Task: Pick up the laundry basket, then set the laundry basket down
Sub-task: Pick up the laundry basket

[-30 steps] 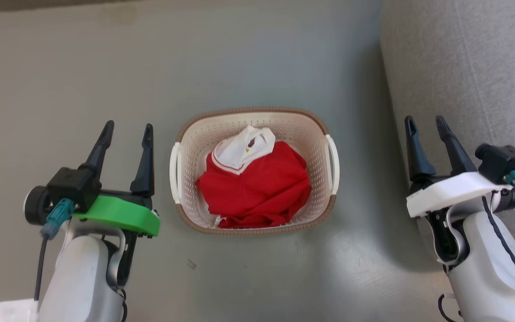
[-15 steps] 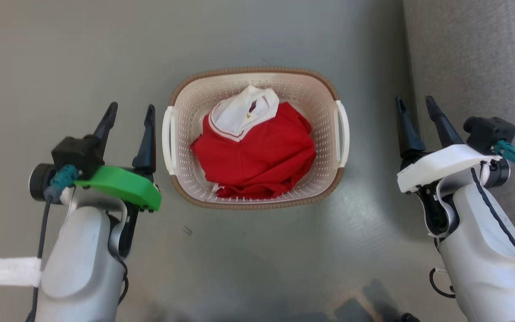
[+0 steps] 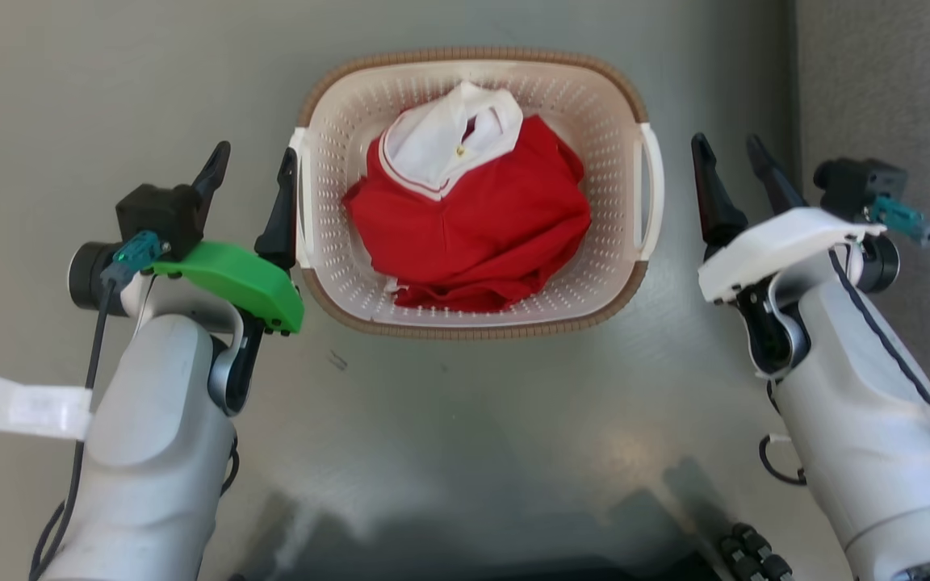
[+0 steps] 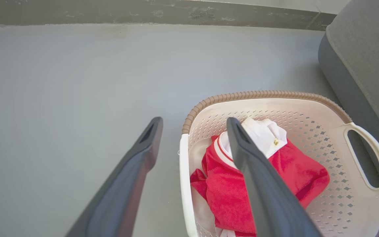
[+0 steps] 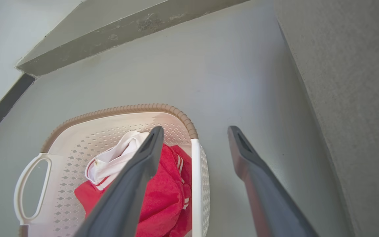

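Laundry basket (image 3: pixel 473 55): sat on grey floor (image 3: pixel 110 81), red polo shirt (image 3: pixel 473 226) inside.
Left gripper (image 3: pixel 256 153): fingers spread, empty, at left handle (image 3: pixel 301 202).
Right gripper (image 3: pixel 728 144): spread, empty, just beside right handle (image 3: pixel 652 194).

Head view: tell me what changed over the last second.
The whole view shifted, so the laundry basket only seems to climb and grow. Against the basket, the left claw closed in beside the left handle, and the right claw drew nearer the right handle. Nothing was taken hold of. Unchanged: both claws open, the red shirt lying in the basket as before.
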